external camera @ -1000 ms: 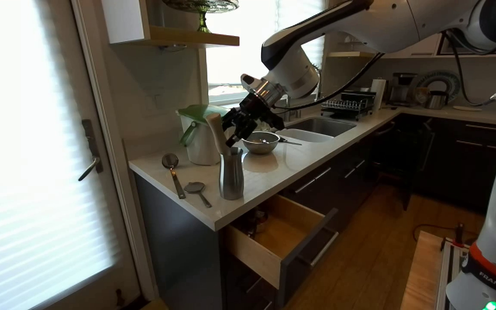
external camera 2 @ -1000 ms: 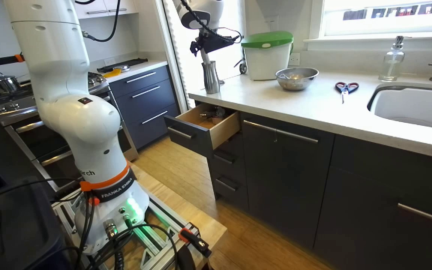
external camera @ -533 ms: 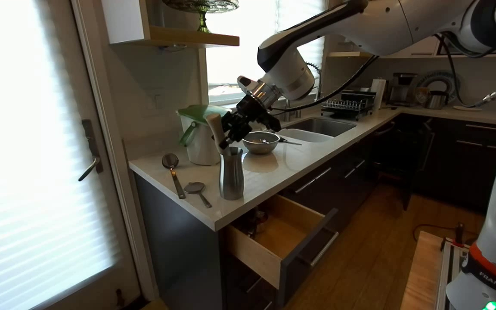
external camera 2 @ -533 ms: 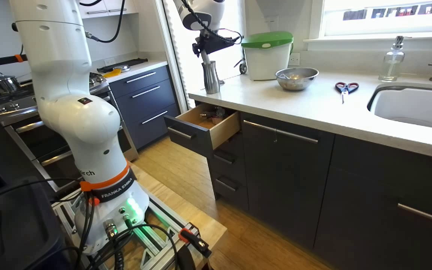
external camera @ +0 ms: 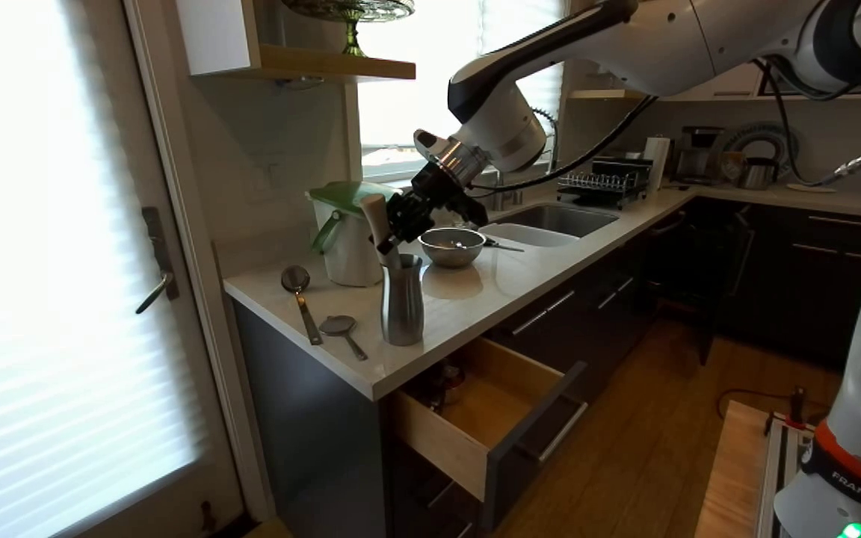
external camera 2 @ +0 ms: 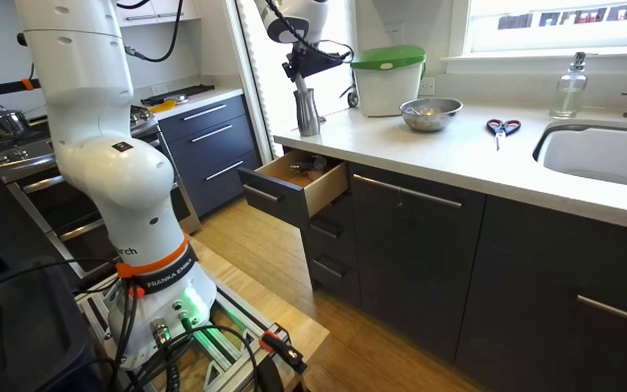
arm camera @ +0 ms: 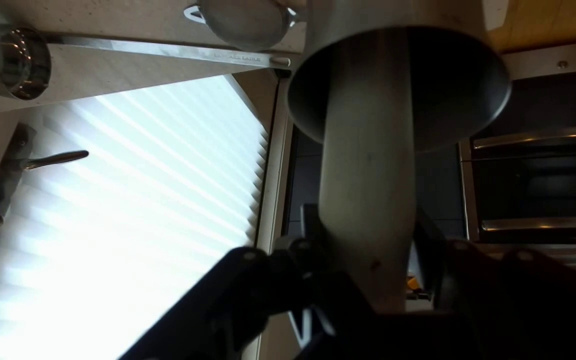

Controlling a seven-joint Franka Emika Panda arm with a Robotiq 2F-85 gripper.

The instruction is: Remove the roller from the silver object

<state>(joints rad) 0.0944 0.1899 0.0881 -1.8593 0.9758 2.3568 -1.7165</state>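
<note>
The roller (external camera: 376, 217), a pale wooden pin, leans inside the silver object (external camera: 403, 310), its lower part hidden by the cup's wall. That cup stands upright near the counter's corner in both exterior views. My gripper (external camera: 386, 240) has its jaws closed around the roller above the rim. Seen from the wrist, the roller (arm camera: 368, 165) runs out of the mouth of the silver object (arm camera: 398, 15) and between my dark fingers (arm camera: 312, 220), which press against both its sides. The upper end of the roller sticks out past the fingers in an exterior view.
A ladle (external camera: 296, 281) and a small strainer (external camera: 338, 326) lie beside the cup. Behind are a green-lidded bin (external camera 2: 388, 81) and a metal bowl (external camera 2: 430, 115). Scissors (external camera 2: 501, 128) lie near the sink. An open drawer (external camera: 501, 418) juts out below the counter.
My gripper has moved slightly toward the roller and its jaws have closed on it. The roller and the top of the cup have shifted very slightly sideways.
</note>
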